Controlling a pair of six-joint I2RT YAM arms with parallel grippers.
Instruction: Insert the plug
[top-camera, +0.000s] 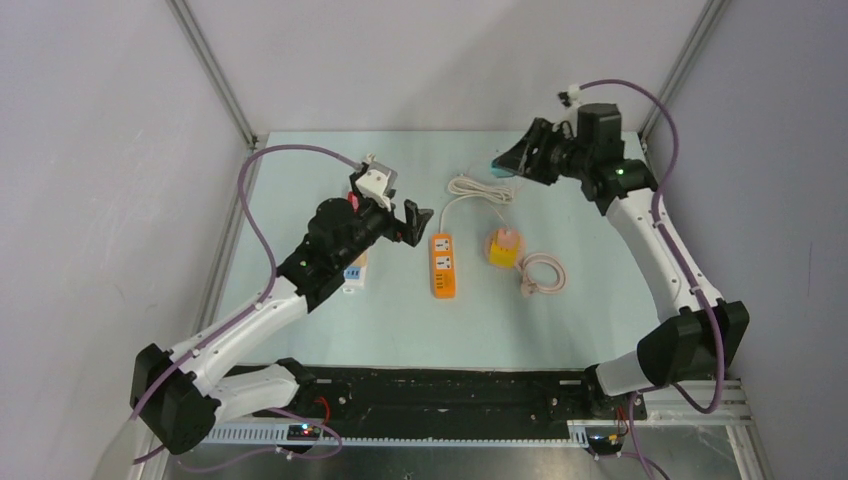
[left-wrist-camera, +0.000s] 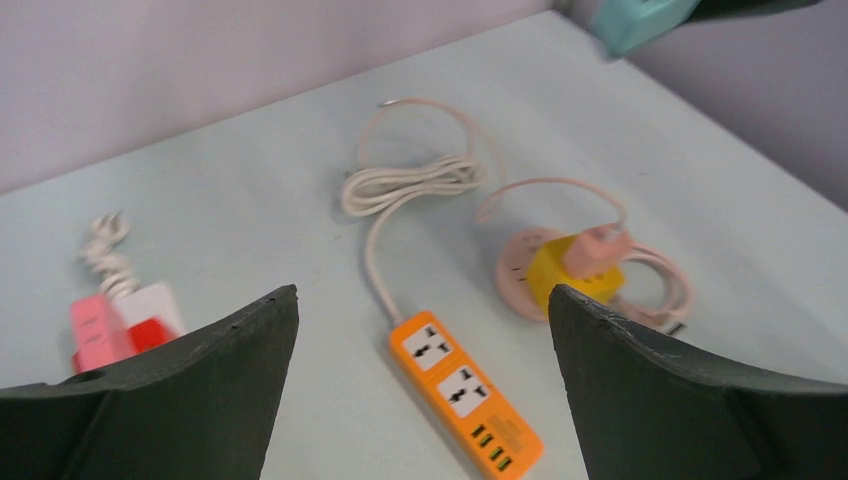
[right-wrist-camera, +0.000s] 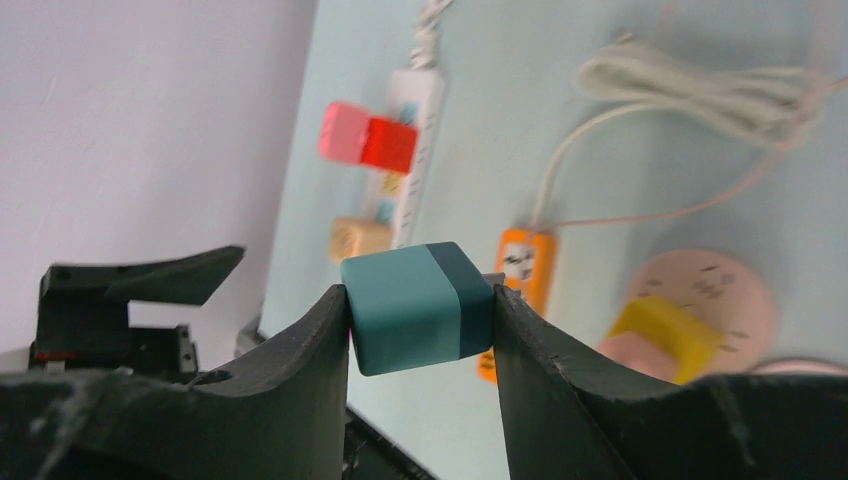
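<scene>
Mint surface (top-camera: 400, 320), grey walls (top-camera: 400, 60): right fingers (right-wrist-camera: 300, 380) clamp the teal plastic cube plug (right-wrist-camera: 418, 308) aloft beyond the orange plastic power strip (top-camera: 443, 265), left fingers (left-wrist-camera: 200, 390) gape left of it, its print illegible.

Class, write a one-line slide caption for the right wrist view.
Right tool grips a teal plug, orange power strip lying beyond.
</scene>
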